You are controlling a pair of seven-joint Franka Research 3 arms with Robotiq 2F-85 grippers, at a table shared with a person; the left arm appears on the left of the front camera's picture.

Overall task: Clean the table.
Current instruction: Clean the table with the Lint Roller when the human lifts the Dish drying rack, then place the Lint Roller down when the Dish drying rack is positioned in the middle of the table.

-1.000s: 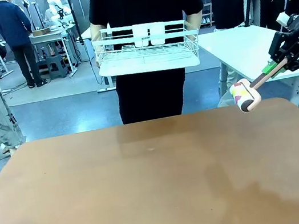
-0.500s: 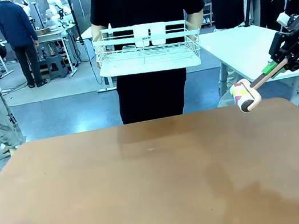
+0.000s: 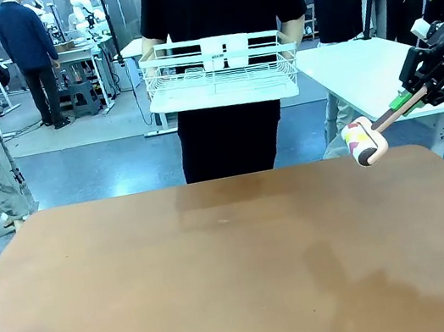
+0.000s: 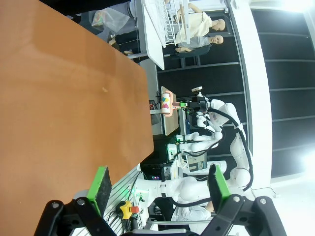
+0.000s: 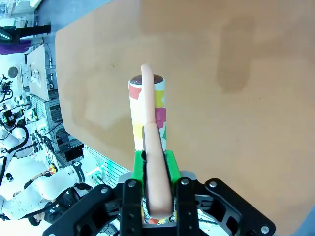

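Note:
The table (image 3: 223, 269) has a bare reddish-brown top with faint darker patches. My right gripper (image 3: 416, 95) hangs above the table's far right corner, shut on the peach handle of a lint roller (image 3: 361, 141) with a colourful patterned roll. In the right wrist view the green pads (image 5: 170, 164) clamp the handle, and the roller (image 5: 147, 110) points out over the table (image 5: 236, 98). In the left wrist view my left gripper (image 4: 158, 184) is open, nothing between its fingers, beside the table (image 4: 59, 113). The roller (image 4: 166, 102) shows farther off there.
A person in black stands at the far edge holding a white wire basket (image 3: 221, 70) in both hands, above and beyond the table. A white-topped table (image 3: 359, 64) stands behind my right gripper. Other people stand at the back left and right.
The person and the basket have shifted slightly to the right. My right gripper and the roller have not moved.

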